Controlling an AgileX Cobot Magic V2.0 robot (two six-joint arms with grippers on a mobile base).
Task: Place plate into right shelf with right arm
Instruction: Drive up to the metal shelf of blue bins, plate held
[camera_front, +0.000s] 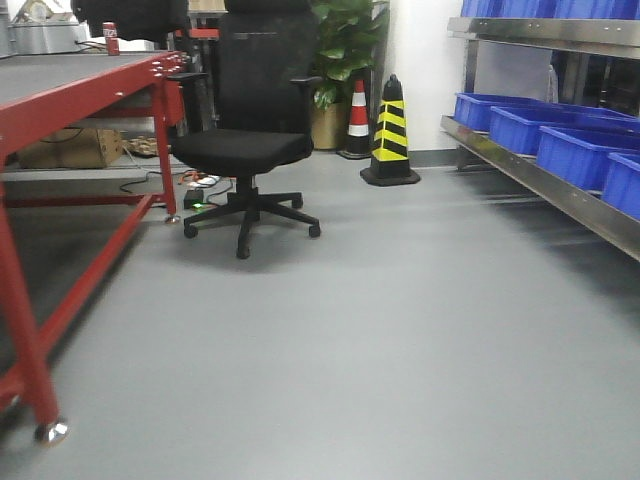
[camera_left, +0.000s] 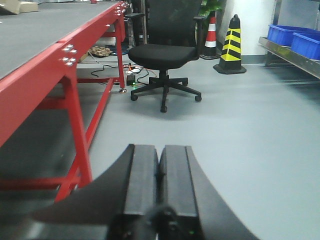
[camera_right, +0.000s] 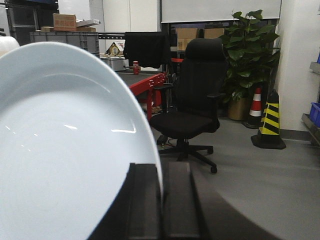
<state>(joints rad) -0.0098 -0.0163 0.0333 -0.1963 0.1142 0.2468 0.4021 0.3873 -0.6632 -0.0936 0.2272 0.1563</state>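
Right fingers (camera_right: 144, 200) clamp the plate (camera_right: 65, 150) mid-carry; left fingers (camera_left: 142, 180) closed, empty. Next: turn toward the shelf (camera_front: 540, 187) at right.

right shelf (camera_front: 540, 182): blue crates (camera_front: 580, 150) on lower rail (in a row) | floor (camera_front: 420, 330): office chair (camera_front: 245, 150), striped cone (camera_front: 390, 130)

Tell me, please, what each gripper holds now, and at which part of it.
The right gripper holds the white plate by its rim, clamped on the edge. The left gripper is shut and holds nothing.
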